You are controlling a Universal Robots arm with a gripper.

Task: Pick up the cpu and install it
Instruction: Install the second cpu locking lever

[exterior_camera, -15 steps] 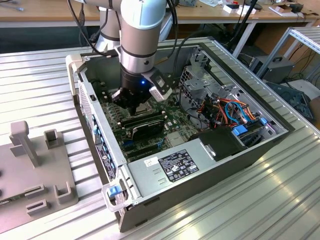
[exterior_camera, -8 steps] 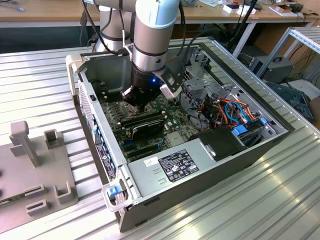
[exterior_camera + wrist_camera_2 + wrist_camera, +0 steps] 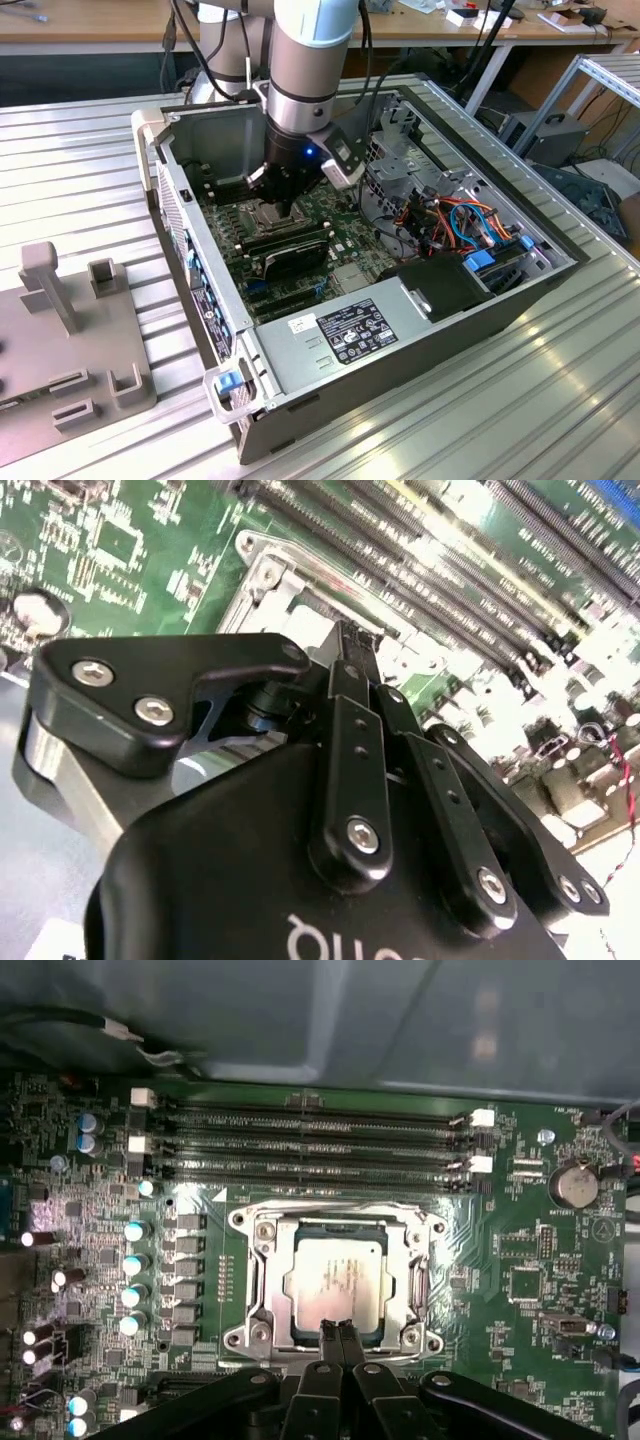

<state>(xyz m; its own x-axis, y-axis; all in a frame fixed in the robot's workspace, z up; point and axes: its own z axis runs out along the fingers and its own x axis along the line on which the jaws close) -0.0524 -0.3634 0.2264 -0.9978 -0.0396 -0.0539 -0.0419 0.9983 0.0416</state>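
Closest in, the black two-finger gripper has its fingertips pinched together right at the edge of the small flat square cpu with the dull silver-grey metal top, and it hasn't actually got hold of anything. The cpu itself sits flat inside the square metal-framed socket on the green motherboard. Past it run the long black memory slots, and further back is the grey wall of the open metal computer case, sitting on a ribbed aluminium table.
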